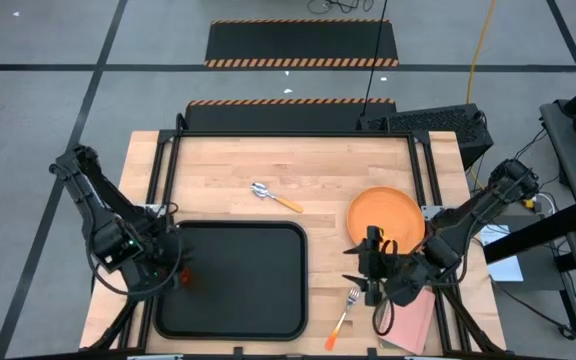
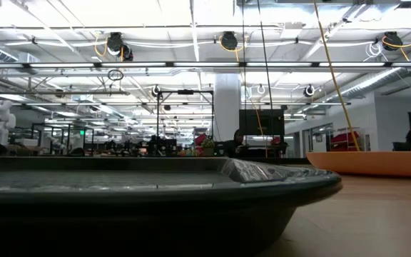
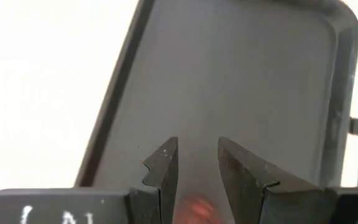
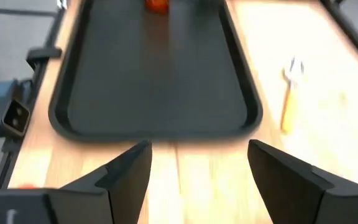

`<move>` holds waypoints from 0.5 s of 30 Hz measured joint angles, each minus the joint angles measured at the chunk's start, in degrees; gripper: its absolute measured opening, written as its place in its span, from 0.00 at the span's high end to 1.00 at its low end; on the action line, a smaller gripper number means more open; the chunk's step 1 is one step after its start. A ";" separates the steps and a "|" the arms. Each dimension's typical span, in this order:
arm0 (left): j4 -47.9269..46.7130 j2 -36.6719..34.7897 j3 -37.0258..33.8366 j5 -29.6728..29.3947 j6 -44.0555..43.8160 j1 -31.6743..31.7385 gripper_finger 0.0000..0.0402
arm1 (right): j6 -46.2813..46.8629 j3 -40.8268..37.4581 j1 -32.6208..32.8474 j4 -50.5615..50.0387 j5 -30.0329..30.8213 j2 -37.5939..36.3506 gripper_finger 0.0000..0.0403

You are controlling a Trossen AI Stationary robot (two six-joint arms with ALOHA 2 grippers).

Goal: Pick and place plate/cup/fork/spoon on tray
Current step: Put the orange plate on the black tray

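Observation:
The black tray [image 1: 230,280] lies at the table's near left. The small orange cup [image 1: 185,275] stands on the tray's floor by its left rim. My left gripper [image 1: 171,272] hovers well above the cup, partly open. In the left wrist view the cup [image 3: 194,208] shows as a blur low between the fingers. The orange plate [image 1: 385,218] rests flat at the right, the spoon [image 1: 273,196] lies mid-table, and the fork [image 1: 343,312] lies near the front edge. My right gripper [image 1: 366,265] is open between plate and fork, pointing toward the tray [image 4: 154,74].
A pink notebook [image 1: 413,320] lies at the near right corner under the right arm. Black frame rails run along the table's left and right sides. Bare wood lies between the tray and the fork [image 4: 289,93]. The low view shows the tray's rim [image 2: 155,193], the plate and the room behind.

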 joint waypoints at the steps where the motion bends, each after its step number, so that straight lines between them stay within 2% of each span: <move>1: 1.05 0.00 0.00 -1.39 1.88 0.32 0.71 | 2.30 0.00 0.42 -1.82 -0.08 0.00 0.36; 6: 8.02 0.00 0.00 -6.83 11.44 1.56 0.71 | 12.82 0.00 2.30 -9.42 -3.57 0.00 0.36; 10: 15.39 0.00 -0.02 -8.73 18.66 3.77 0.71 | 18.71 0.00 4.07 -14.56 -6.11 0.00 0.36; 15: 22.76 1.00 -0.07 -9.84 27.55 6.92 0.71 | 22.36 0.00 6.10 -17.82 -6.32 0.00 0.36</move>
